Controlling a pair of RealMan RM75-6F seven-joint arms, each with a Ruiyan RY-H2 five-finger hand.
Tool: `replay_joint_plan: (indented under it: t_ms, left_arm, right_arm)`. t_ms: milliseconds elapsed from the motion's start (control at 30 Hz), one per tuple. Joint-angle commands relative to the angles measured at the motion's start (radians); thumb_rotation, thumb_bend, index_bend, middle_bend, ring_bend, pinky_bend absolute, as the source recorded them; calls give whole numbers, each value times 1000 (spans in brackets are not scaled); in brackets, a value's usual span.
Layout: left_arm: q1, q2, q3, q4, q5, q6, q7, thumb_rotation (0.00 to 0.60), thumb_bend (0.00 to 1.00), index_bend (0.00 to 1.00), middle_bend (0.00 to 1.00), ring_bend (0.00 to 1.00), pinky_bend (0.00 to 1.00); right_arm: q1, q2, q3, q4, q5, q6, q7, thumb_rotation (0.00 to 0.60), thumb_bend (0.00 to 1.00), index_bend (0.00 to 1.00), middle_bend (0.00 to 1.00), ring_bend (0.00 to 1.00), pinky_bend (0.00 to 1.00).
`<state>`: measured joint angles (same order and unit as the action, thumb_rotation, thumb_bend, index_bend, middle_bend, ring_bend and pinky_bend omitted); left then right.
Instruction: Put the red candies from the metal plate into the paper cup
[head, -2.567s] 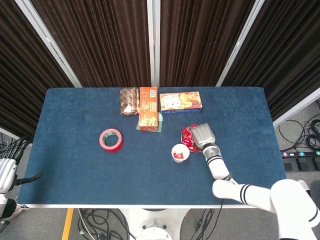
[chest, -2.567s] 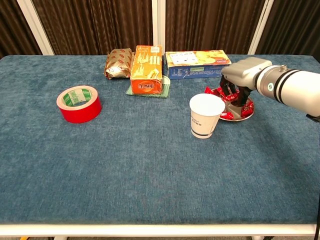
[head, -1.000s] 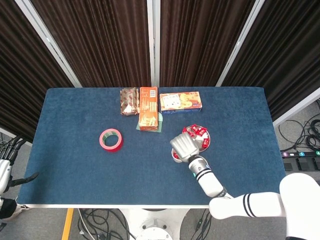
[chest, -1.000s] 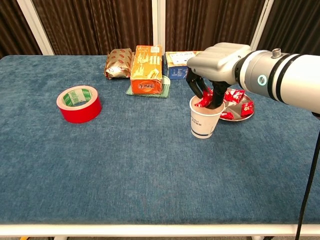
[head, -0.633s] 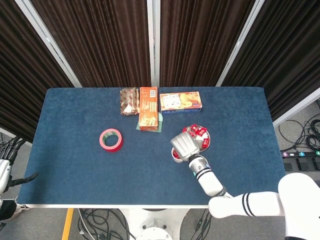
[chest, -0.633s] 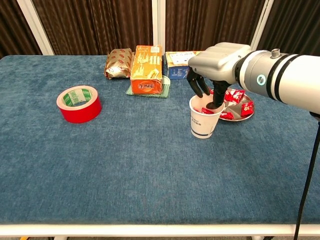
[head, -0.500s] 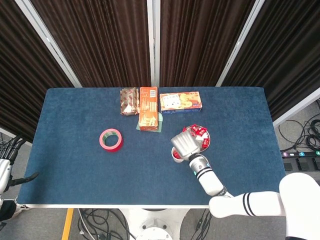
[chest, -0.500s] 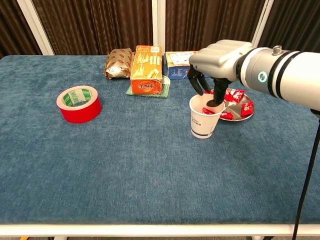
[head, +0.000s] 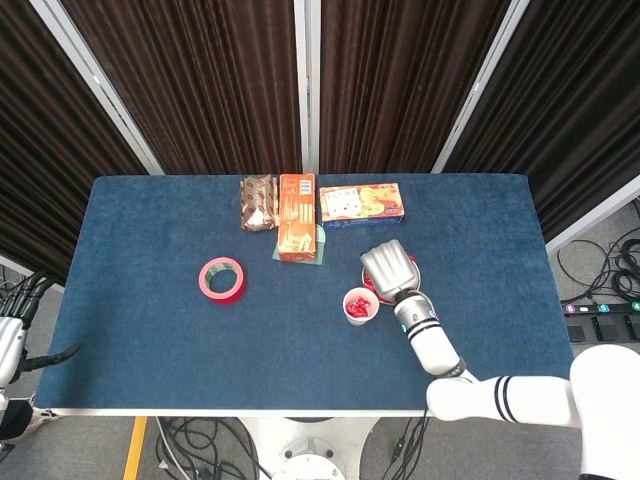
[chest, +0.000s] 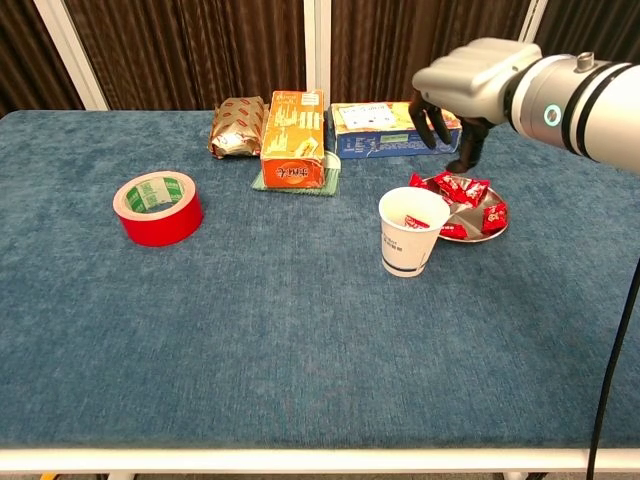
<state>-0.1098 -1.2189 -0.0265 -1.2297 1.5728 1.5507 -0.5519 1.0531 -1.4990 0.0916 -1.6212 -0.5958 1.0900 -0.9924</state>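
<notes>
The white paper cup (chest: 403, 250) stands right of the table's middle, with red candies (chest: 418, 222) inside it. Just behind and to its right is the metal plate (chest: 481, 238), still holding several red candies (chest: 462, 188). My right hand (chest: 465, 88) hovers above the plate's far side, fingers hanging down and apart, holding nothing. In the head view this hand (head: 388, 270) hides most of the plate, beside the cup (head: 346, 303). My left hand (head: 8, 345) hangs off the table's near left corner, empty, with its fingers apart.
A red tape roll (chest: 157, 207) lies on the left. At the back stand a brown packet (chest: 237, 126), an orange box (chest: 294, 138) on a green cloth, and a flat biscuit box (chest: 385, 118) just behind the right hand.
My right hand let a candy go into the cup, then rose and moved right and back to above the plate. The left hand has stayed put.
</notes>
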Motion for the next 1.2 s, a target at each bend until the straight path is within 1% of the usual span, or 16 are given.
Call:
replay_joint_plan:
  t_ms: [33,100,233,333,500,767,1200]
  left_arm:
    - [1,1,1,2,1,1,-1,600,117,127,100,34,99]
    - [2,2,0,4,-1,2,-5,600,117,127,100,34,99]
    - [1,4,-3,9,-4,3,-11,600,117,127,100,34,98]
    - [0,3,-4,12,-4,1,-14,600,117,126,100,34,98]
    - [-2,-1,-5,22,-6,-2,-19,600,117,126,100,34,98]
    - [-5,-6,-6,37,-7,-5,-26,600,117,127,100,34,98]
    - [-11,-14,-6,50,-9,-16,-33,600,117,126,100,34,98]
  right_arm:
    - [5,-22,-12,72,39,-54,-2,600,175,415,394,829,987]
    - [10,-40,-17,117,55,-89,0,600,174,390,352,823,986]
    - [20,-75,-16,184,66,-141,17,600,176,356,299,810,975]
    - [27,-99,-13,228,65,-170,32,600,178,331,270,803,968]
    - [35,-136,-12,297,70,-217,55,600,179,321,240,793,956]
    - [40,-178,-12,373,54,-254,90,600,181,310,227,787,951]
    - [40,-194,-28,422,74,-282,92,600,180,310,241,787,951]
